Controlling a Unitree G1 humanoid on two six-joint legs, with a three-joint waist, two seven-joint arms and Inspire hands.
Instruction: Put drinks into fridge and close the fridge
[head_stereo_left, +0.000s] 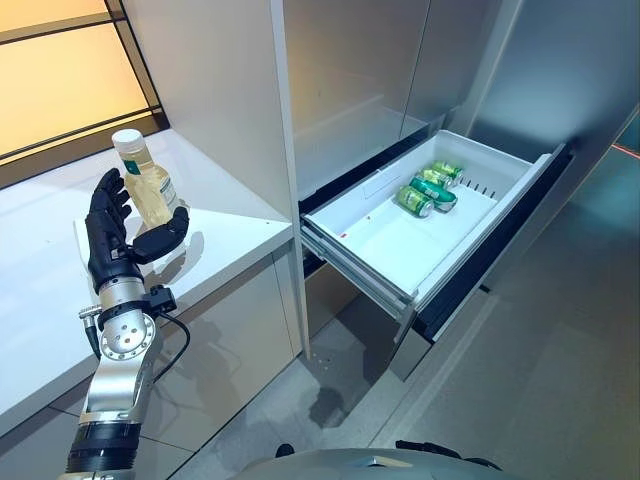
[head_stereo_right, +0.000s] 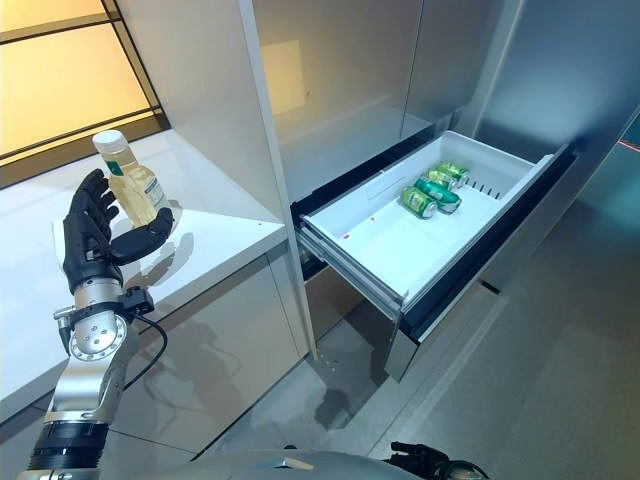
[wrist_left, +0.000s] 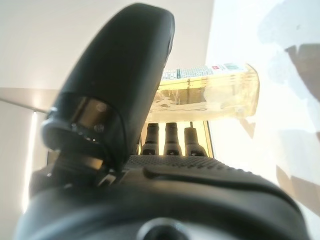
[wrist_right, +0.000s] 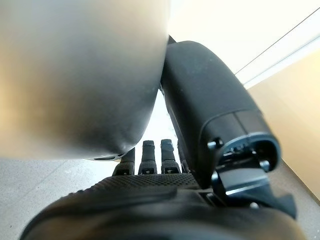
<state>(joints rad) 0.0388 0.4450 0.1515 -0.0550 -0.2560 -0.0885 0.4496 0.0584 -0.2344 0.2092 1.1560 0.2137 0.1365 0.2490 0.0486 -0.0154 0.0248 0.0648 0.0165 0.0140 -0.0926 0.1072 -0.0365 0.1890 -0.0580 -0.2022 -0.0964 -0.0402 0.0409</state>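
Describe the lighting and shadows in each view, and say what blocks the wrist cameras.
Left eye view: the left hand and bottle cast shadows on the white counter. Right eye view: a pale yellow reflection on the cabinet door. Left wrist view: glare washes out the counter; the thumb hides much. Right wrist view: a grey rounded shape blocks most beyond the right hand.

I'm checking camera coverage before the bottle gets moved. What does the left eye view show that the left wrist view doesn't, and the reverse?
Of the two, only the left eye view shows the open fridge drawer and the green cans lying in it. Only the left wrist view shows the bottle's side close up. Both show the left hand open around the upright bottle of yellowish drink, not yet clamped.
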